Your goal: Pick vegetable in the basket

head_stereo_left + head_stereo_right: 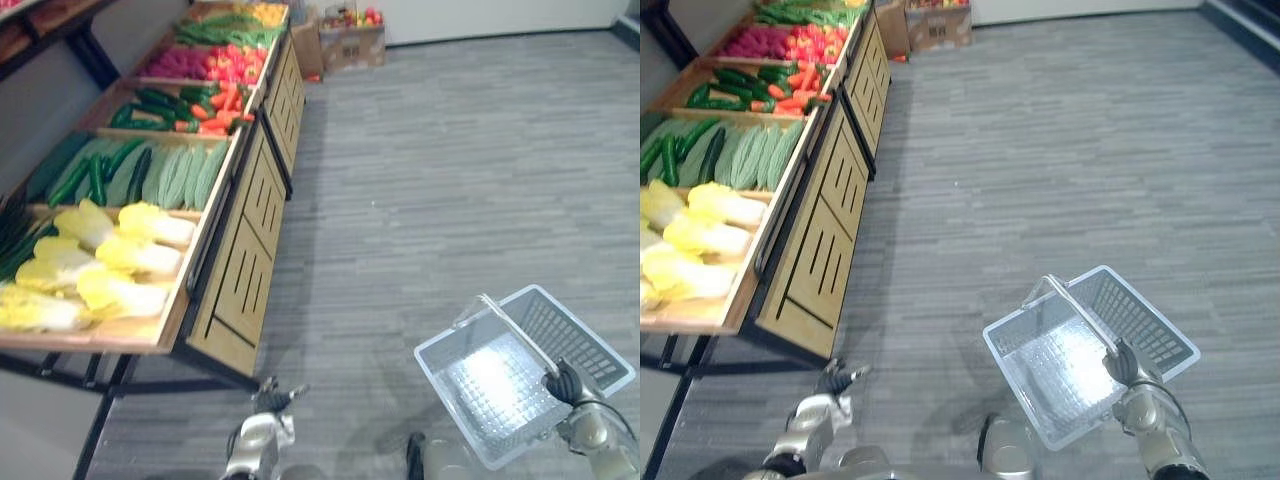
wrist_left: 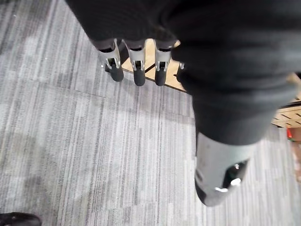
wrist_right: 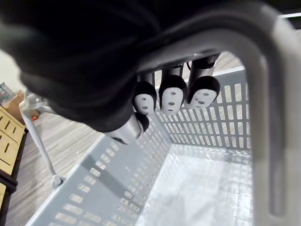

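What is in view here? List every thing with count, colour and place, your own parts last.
basket: one, pale grey, empty, hanging by its handle over the floor at the right
stand: one, wooden, at the left, split into compartments
cabbages: several, yellow, nearest compartment
cucumbers: several, dark green, second compartment, beside pale green vegetables
carrots: a heap, orange, third compartment
cardboard box: one, brown, at the stand's far end
floor: grey, striped
left hand: open, holding nothing, low near the stand
right hand: shut on the basket's handle
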Robot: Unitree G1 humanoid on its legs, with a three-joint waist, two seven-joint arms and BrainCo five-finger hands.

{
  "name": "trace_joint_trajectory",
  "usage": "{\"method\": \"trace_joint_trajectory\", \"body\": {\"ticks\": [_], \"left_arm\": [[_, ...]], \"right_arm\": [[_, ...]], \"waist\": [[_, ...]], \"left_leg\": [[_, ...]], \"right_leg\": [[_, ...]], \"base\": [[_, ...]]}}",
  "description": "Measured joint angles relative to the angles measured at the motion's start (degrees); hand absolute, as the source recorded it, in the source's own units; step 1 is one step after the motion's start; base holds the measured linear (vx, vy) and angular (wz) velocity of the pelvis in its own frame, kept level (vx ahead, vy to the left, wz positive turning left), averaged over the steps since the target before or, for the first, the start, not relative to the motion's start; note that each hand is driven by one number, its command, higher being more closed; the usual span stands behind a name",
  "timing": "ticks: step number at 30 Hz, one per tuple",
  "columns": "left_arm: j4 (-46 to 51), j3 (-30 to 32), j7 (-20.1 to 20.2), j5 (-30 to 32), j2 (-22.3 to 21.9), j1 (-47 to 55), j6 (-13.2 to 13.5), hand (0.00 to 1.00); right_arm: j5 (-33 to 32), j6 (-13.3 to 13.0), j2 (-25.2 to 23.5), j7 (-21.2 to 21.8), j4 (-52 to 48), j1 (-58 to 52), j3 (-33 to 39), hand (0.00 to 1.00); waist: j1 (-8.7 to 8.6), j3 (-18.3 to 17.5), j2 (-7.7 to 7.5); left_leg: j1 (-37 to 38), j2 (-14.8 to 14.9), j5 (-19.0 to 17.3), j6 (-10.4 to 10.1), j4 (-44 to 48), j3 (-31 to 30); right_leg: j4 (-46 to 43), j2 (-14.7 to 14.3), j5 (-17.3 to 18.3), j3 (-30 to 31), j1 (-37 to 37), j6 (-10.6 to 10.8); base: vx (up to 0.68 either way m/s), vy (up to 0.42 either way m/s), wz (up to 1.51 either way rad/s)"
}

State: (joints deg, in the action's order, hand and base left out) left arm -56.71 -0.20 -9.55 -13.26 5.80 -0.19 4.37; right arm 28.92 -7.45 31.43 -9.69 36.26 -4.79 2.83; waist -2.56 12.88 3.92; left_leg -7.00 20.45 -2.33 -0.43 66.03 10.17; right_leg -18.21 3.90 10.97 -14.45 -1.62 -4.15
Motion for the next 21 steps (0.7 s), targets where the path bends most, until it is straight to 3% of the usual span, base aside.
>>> {"method": "trace_joint_trajectory", "body": {"ticks": [3,4,5,6,8,9,10,11,13,15,16,17,18,19,21], "left_arm": [[-1.9,5.5,-0.2,-1.1,-0.4,3.3,0.1,0.00],[-2.5,6.2,-0.3,-1.1,-0.3,3.5,0.0,0.00],[-2.8,7.7,-0.4,-0.6,-0.6,4.7,-0.1,0.00],[-3.3,8.2,-0.6,0.6,-1.1,5.8,-0.2,0.00],[-5.2,8.8,-1.0,2.5,-1.4,7.9,-0.9,0.00],[-5.8,9.7,-1.0,3.4,-1.8,9.6,-1.3,0.00],[-6.7,10.1,-1.2,3.6,-1.7,10.2,-1.4,0.00],[-7.8,11.2,-1.5,4.6,-1.7,9.4,-2.1,0.00],[-7.7,13.3,-1.7,5.6,-1.0,9.3,-2.1,0.00],[-7.8,15.0,-2.7,5.6,-1.3,9.2,-2.2,0.00],[-7.8,15.0,-3.4,5.6,-1.1,9.5,-2.5,0.00],[-7.8,13.2,-4.1,5.6,-0.6,9.7,-2.7,0.00],[-7.7,12.0,-4.1,5.5,-0.5,9.7,-2.8,0.00],[-7.1,9.8,-4.1,5.5,0.0,9.5,-3.1,0.00],[-6.3,7.3,-4.1,5.2,0.5,8.7,-3.1,0.00]], "right_arm": [[-0.3,0.0,0.1,-1.1,-1.9,0.4,-0.1,1.00],[-0.3,0.0,0.1,-1.1,-2.0,0.8,-0.5,1.00],[-0.2,-0.2,0.1,-1.1,-2.1,2.4,-1.4,1.00],[-0.2,-0.5,0.1,-1.2,-2.3,2.7,-1.5,1.00],[-0.2,-0.8,0.1,-1.4,-2.9,2.8,-1.7,1.00],[-0.2,-0.8,0.2,-1.4,-3.7,2.8,-1.9,1.00],[-0.1,-0.8,-0.2,-1.4,-4.0,2.9,-2.3,1.00],[0.1,-0.7,-0.8,-1.3,-3.9,3.0,-3.7,1.00],[0.6,-0.7,-0.9,-1.3,-4.0,3.7,-5.3,1.00],[1.9,-0.6,-1.4,-1.3,-3.6,4.0,-6.7,1.00],[2.4,-0.7,-2.1,-1.3,-2.4,4.5,-8.2,1.00],[2.6,-0.7,-3.8,-1.4,-1.1,5.0,-9.6,1.00],[2.7,-0.8,-4.3,-1.3,-0.8,4.9,-10.3,1.00],[3.0,-1.0,-5.0,-1.6,-0.3,4.6,-10.5,1.00],[3.0,-1.3,-5.0,-2.4,-0.6,4.7,-9.0,1.00]], "waist": [[3.48,0.2,-0.53],[4.19,0.3,-0.65],[4.63,0.4,-0.83],[4.63,0.3,-0.88],[4.61,-0.1,-0.18],[4.80,-0.9,1.17],[5.12,-1.3,1.35],[5.50,-1.7,-1.22],[6.23,-2.4,-3.18],[6.82,-2.5,-4.40],[7.56,-2.4,-4.68],[7.51,-2.4,-4.77],[7.33,-2.4,-4.73],[6.75,-2.4,-4.45],[5.35,-2.3,-3.87]], "left_leg": [[-10.1,-7.6,-5.2,-0.3,-9.9,1.3],[-11.0,-8.5,-5.6,-0.2,-13.1,2.4],[-12.0,-11.0,-5.6,-0.3,-24.1,5.3],[-11.7,-12.8,-4.8,-0.4,-32.9,7.4],[-10.7,-15.7,1.6,-0.6,-53.0,13.1],[-9.7,-15.7,4.3,0.4,-60.6,15.4],[-9.2,-15.5,9.1,4.9,-60.7,15.7],[-8.9,-17.8,8.2,8.5,-59.5,16.8],[-8.8,-20.2,5.0,9.0,-57.8,17.2],[-6.1,-22.3,0.8,9.2,-56.7,17.3],[-2.9,-23.0,-2.1,8.6,-56.0,17.2],[0.8,-23.2,-4.4,8.0,-55.6,15.8],[2.6,-23.3,-5.3,7.9,-55.7,15.1],[6.2,-23.6,-6.2,7.8,-56.3,12.9],[10.8,-24.1,-6.6,8.2,-58.0,8.2]], "right_leg": [[6.1,0.3,0.6,1.6,7.0,0.9],[6.8,0.6,0.7,2.1,7.8,1.2],[8.6,1.1,0.5,2.5,9.8,1.7],[10.2,1.7,0.9,2.5,11.4,2.8],[13.4,1.5,2.4,2.4,15.9,5.3],[14.7,-0.1,3.6,2.9,18.2,6.4],[14.8,-0.2,4.5,3.8,18.9,7.0],[13.9,2.2,5.0,4.5,19.4,6.8],[7.0,5.0,4.3,7.4,16.4,7.1],[-5.1,7.8,2.3,9.6,13.2,10.5],[-17.7,9.2,-2.9,11.3,9.3,18.2],[-32.7,9.2,-10.0,12.2,4.3,21.1],[-40.1,9.1,-10.9,11.9,1.8,21.0],[-51.0,9.1,-10.4,9.4,-2.7,19.4],[-56.3,9.6,-6.7,4.9,-7.5,12.7]], "base": [[0.46,0.016,-0.29],[0.44,0.072,-0.39],[0.37,0.067,-0.29],[0.60,0.147,-0.17],[0.63,0.191,-0.03],[0.53,0.187,-0.17],[0.76,0.286,-0.11],[0.49,0.195,0.00],[0.50,0.248,0.12],[0.63,0.332,0.05],[0.57,0.269,0.03],[0.44,0.190,0.12],[0.43,0.145,0.45],[0.34,0.093,0.64],[0.43,0.058,1.25]]}}
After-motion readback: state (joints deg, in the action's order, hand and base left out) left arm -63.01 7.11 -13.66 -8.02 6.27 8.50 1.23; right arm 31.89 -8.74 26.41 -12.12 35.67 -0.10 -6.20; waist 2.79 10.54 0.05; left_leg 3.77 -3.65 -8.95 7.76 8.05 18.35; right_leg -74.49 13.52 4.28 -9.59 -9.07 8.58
